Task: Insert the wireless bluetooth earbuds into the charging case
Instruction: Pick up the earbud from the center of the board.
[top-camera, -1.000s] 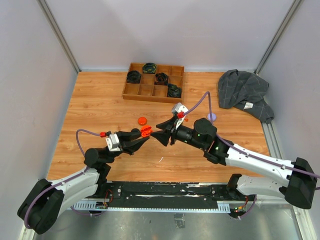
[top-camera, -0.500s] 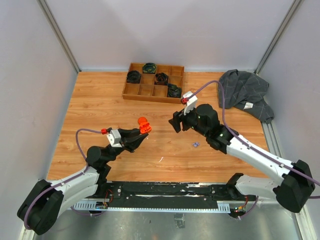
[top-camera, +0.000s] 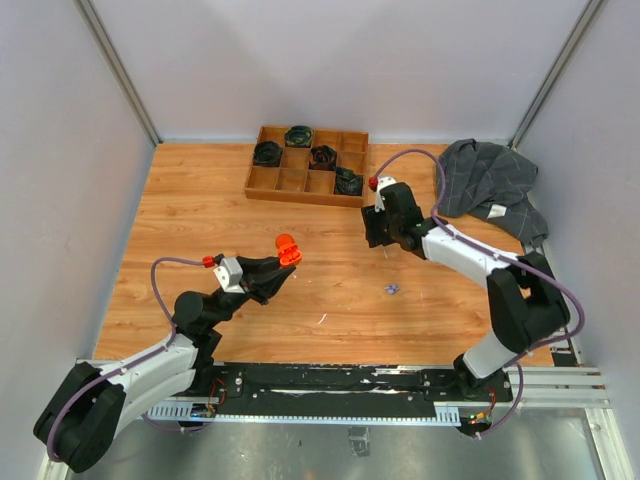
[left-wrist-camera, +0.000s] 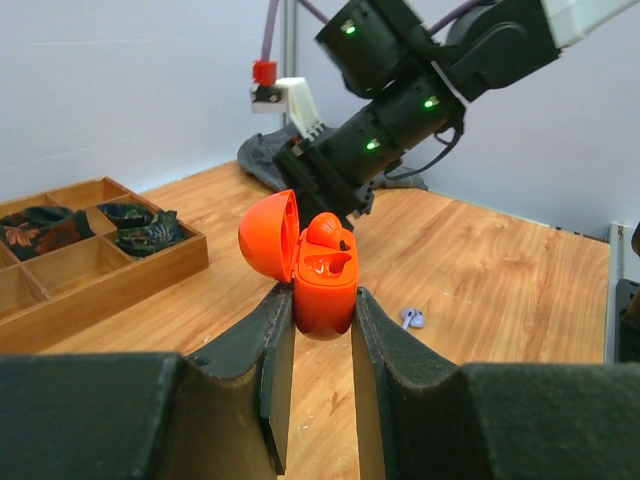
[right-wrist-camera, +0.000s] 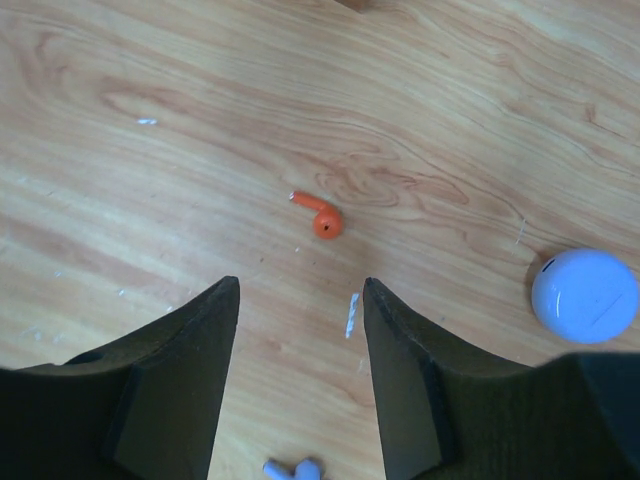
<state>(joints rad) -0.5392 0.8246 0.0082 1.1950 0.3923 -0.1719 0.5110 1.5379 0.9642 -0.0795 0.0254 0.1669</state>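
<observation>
Left claw (left-wrist-camera: 322, 310) pinches open orange case (left-wrist-camera: 325, 265). Right claw (right-wrist-camera: 300, 290), spread, hangs over an earbud (right-wrist-camera: 320, 215); lavender-blue case (right-wrist-camera: 585, 297) at its 3 o'clock, wrist view only.

Up off the table sits the orange charging case (left-wrist-camera: 322, 285), pinched upright in the left gripper (left-wrist-camera: 320, 310) with its lid hinged open to the left. One orange bud (left-wrist-camera: 328, 230) seems to be seated in a well, though the angle makes that hard to confirm. A second orange earbud (right-wrist-camera: 320, 216) lies loose on the wood, stem pointing left. Nearby lies a pale lavender earbud (left-wrist-camera: 411, 318) — and off to one side a pale round case (right-wrist-camera: 585, 296), lying flat.
</observation>
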